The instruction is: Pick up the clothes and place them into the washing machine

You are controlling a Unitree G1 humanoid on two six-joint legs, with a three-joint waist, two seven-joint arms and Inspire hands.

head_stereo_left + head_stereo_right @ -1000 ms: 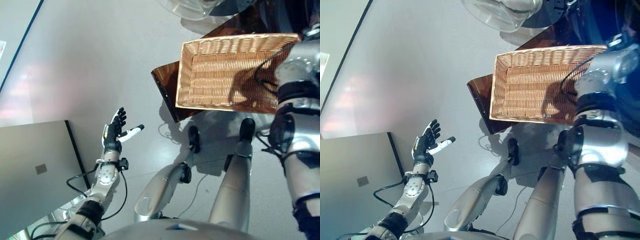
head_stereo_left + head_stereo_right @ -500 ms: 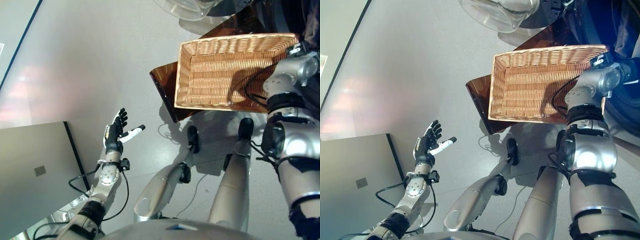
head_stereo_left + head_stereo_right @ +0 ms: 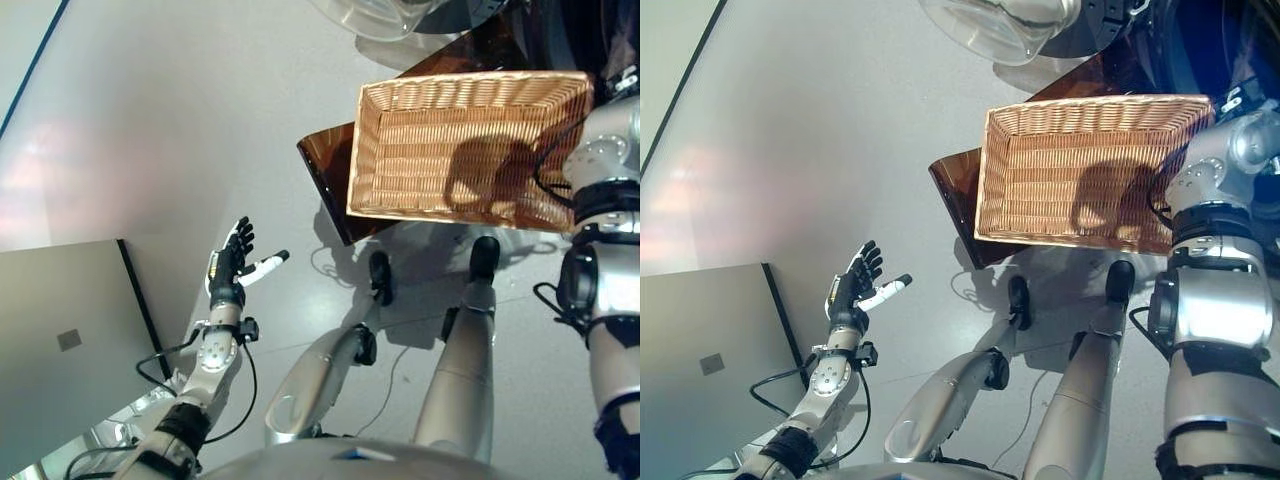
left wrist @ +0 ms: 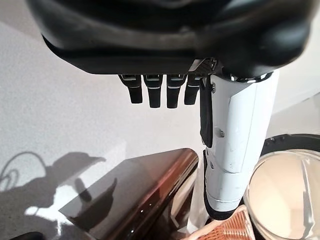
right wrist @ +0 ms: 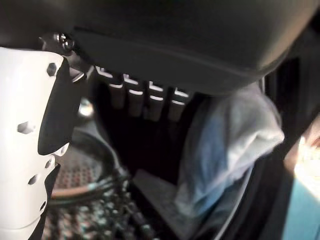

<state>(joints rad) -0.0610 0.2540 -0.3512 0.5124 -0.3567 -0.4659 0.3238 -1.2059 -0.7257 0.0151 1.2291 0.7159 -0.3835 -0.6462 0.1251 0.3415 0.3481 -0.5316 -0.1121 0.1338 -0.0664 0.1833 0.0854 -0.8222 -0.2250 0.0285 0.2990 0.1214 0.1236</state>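
Observation:
The shallow wicker basket [image 3: 470,140] rests empty on the low dark brown box [image 3: 325,170]. My right arm [image 3: 605,150] reaches past the basket's far right corner into the washing machine. In the right wrist view my right hand [image 5: 140,102] has straight fingers and holds nothing. A light blue and white cloth [image 5: 225,145] lies just past them inside the dark drum [image 5: 80,185]. My left hand [image 3: 230,265] is open and empty, held out over the grey floor at the lower left, and it also shows in the left wrist view [image 4: 160,92].
The machine's round glass door [image 3: 1000,30] stands open beyond the box and also shows in the left wrist view [image 4: 285,195]. A flat grey panel [image 3: 60,340] lies at the lower left, next to my left arm.
My right arm has shifted a little to the right at the machine's opening, and its shadow on the basket has moved. The left hand has stayed where it was.

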